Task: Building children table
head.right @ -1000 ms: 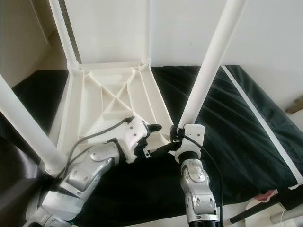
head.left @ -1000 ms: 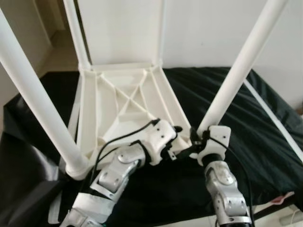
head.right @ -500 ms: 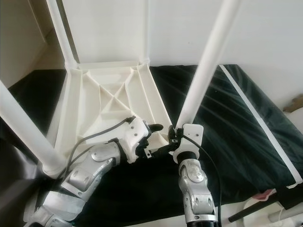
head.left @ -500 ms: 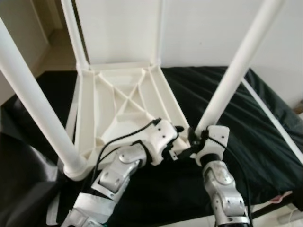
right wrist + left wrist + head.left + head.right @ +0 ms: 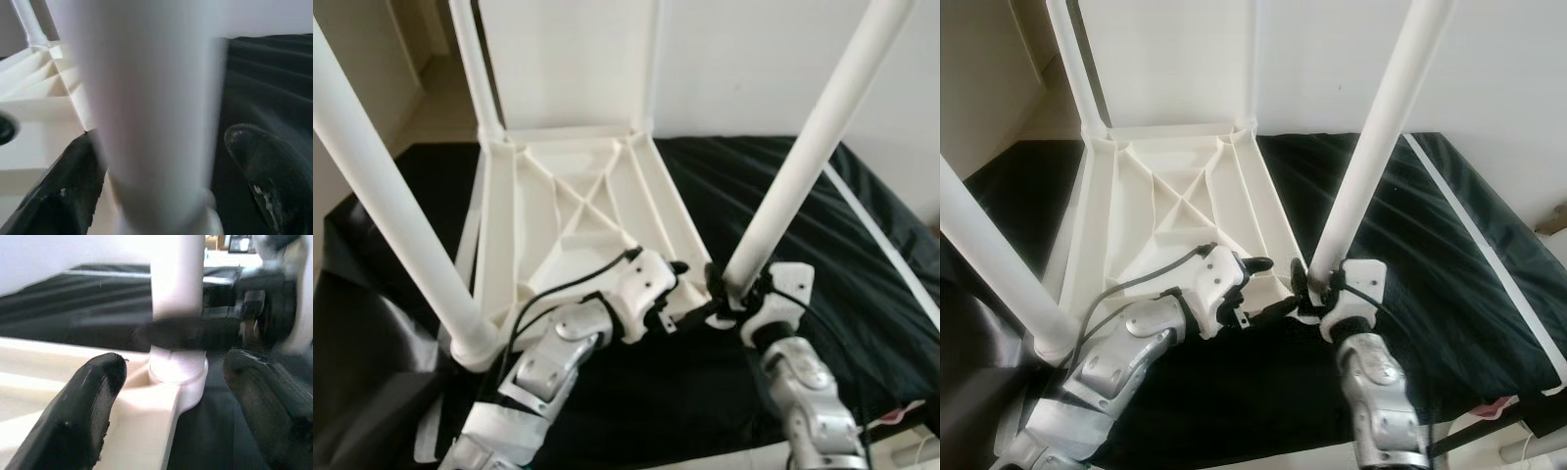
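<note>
An upturned white table (image 5: 573,211) lies on a black sheet (image 5: 862,255), centre frame, four legs pointing up. The near right leg (image 5: 803,166) runs from lower centre toward the upper right; the right end effector (image 5: 736,294) is open around its base at the corner socket. The left end effector (image 5: 685,311), released, is just left of it.

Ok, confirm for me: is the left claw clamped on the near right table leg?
No: the left claw is open, its fingers apart beside the leg's socket, touching nothing.
</note>
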`<state>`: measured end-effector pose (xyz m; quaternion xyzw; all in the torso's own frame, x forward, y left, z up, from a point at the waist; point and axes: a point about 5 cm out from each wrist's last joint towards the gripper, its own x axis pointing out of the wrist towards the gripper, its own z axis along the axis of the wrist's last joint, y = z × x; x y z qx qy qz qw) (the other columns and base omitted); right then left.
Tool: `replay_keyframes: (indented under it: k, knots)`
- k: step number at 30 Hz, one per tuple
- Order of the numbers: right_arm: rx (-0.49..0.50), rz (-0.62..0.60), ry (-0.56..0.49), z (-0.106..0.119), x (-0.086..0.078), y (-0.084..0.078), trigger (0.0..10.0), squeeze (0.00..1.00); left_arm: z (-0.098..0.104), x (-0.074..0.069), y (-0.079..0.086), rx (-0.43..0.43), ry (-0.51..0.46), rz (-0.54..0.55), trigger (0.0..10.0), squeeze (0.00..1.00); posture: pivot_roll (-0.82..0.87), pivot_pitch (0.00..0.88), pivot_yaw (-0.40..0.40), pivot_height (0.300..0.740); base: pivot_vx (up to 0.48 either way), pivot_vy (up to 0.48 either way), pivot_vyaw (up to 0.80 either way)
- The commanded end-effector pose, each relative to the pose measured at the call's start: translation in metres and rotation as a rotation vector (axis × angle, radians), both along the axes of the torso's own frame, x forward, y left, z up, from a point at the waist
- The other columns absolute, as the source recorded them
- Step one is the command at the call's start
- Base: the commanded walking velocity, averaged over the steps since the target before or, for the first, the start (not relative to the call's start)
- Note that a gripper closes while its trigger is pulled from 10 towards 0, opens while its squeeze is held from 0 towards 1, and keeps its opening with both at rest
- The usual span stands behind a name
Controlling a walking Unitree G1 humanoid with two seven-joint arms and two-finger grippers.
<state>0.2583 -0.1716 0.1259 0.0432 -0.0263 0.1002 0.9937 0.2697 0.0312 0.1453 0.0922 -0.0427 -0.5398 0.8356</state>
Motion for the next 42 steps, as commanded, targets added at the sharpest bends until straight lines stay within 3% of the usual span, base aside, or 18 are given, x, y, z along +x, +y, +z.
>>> replay_keyframes:
  k: [1, 7, 12, 20, 21, 22, 23, 24, 37, 38, 42]
  knots:
    - [-0.006, 0.073, 0.022, -0.002, -0.003, -0.001, 10.0, 0.00, -0.001, -0.005, 0.000, 0.012, -0.007, -0.025, 10.0, 0.00, -0.01, 0.000, -0.067, 0.740, 0.000, 0.000, 0.00]
    - [-0.067, 0.150, 0.027, -0.002, -0.003, -0.005, 10.0, 0.00, -0.006, -0.011, 0.003, 0.037, 0.003, -0.048, 10.0, 0.00, -0.01, 0.000, -0.064, 0.740, 0.000, 0.000, 0.00]
    - [-0.234, 0.318, 0.030, 0.007, 0.008, -0.023, 10.0, 0.00, -0.002, -0.016, 0.003, 0.080, -0.038, -0.062, 10.0, 0.00, -0.03, 0.000, -0.056, 0.740, 0.000, 0.000, 0.00]
    - [-0.300, 0.392, 0.040, 0.010, 0.023, -0.026, 10.0, 0.00, 0.001, -0.014, 0.002, 0.068, -0.050, -0.054, 10.0, 0.00, -0.04, 0.000, -0.053, 0.740, 0.000, 0.000, 0.00]
    - [-0.312, 0.428, 0.047, 0.009, 0.028, -0.022, 8.9, 0.00, 0.003, -0.014, 0.001, 0.066, -0.053, -0.055, 10.0, 0.00, -0.04, 0.000, -0.051, 0.740, 0.000, 0.000, 0.00]
    - [-0.317, 0.452, 0.053, 0.008, 0.030, -0.020, 8.9, 0.00, 0.003, -0.014, 0.001, 0.066, -0.055, -0.057, 10.0, 0.00, -0.04, 0.000, -0.049, 0.740, 0.000, 0.000, 0.00]
    - [-0.329, 0.466, 0.051, 0.008, 0.032, -0.018, 3.8, 0.00, 0.004, -0.013, 0.001, 0.068, -0.058, -0.058, 10.0, 0.00, -0.03, 0.000, -0.048, 0.740, 0.000, 0.000, 0.00]
    - [-0.332, 0.479, 0.053, 0.007, 0.034, -0.017, 0.0, 0.00, 0.005, -0.013, 0.001, 0.070, -0.062, -0.057, 10.0, 0.00, -0.03, 0.000, -0.048, 0.740, 0.000, 0.000, 0.00]
    - [-0.258, 0.487, 0.085, -0.001, 0.026, -0.019, 0.0, 0.00, 0.009, -0.013, 0.005, 0.068, -0.068, -0.052, 10.0, 0.00, -0.02, 0.000, -0.052, 0.740, 0.000, 0.000, 0.00]
    - [-0.246, 0.435, 0.085, -0.002, 0.025, -0.021, 10.0, 0.00, 0.010, -0.013, 0.004, 0.062, -0.064, -0.051, 10.0, 0.00, -0.02, 0.006, -0.055, 0.740, 0.000, 0.000, 0.00]
    - [-0.250, 0.351, 0.075, -0.003, 0.023, -0.020, 10.0, 0.00, 0.010, -0.012, 0.002, 0.047, -0.058, -0.047, 10.0, 0.00, -0.04, 0.024, -0.068, 0.740, 0.000, 0.000, 0.00]
